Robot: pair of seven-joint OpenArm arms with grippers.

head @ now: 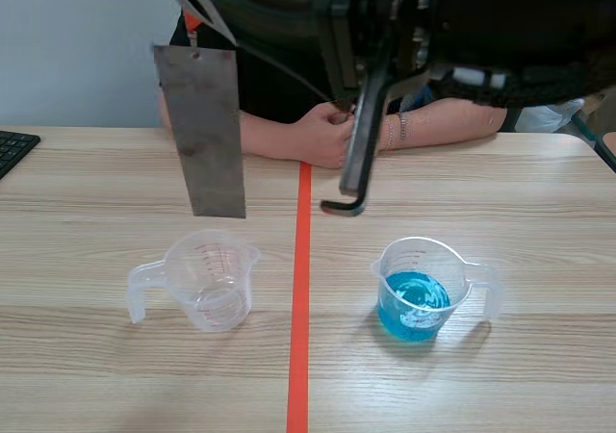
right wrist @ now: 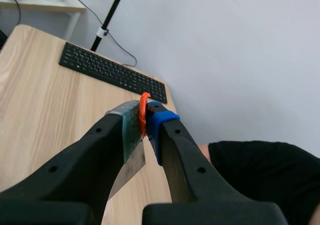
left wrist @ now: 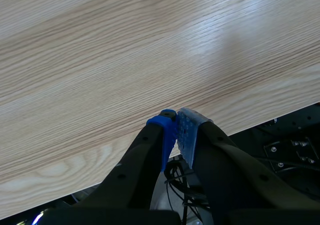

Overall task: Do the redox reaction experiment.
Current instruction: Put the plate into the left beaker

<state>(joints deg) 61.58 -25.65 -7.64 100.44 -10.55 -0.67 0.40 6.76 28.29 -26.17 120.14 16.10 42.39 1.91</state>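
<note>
Your right gripper (right wrist: 145,116) pinches the thin, stiff, likely slippery metal plate (head: 204,130) by the orange tie it hangs from, high above the empty cup.

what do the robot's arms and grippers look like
The right arm is bulky and black. The left gripper has two thick black fingers with round holes, one tipped by a bright blue dotted pad, the other by a paler one. The right gripper looks alike.

Metal strip (head: 205,135) hangs upright, seemingly above the empty beaker (head: 207,279); blue-liquid beaker (head: 421,289) stands apart.
</note>
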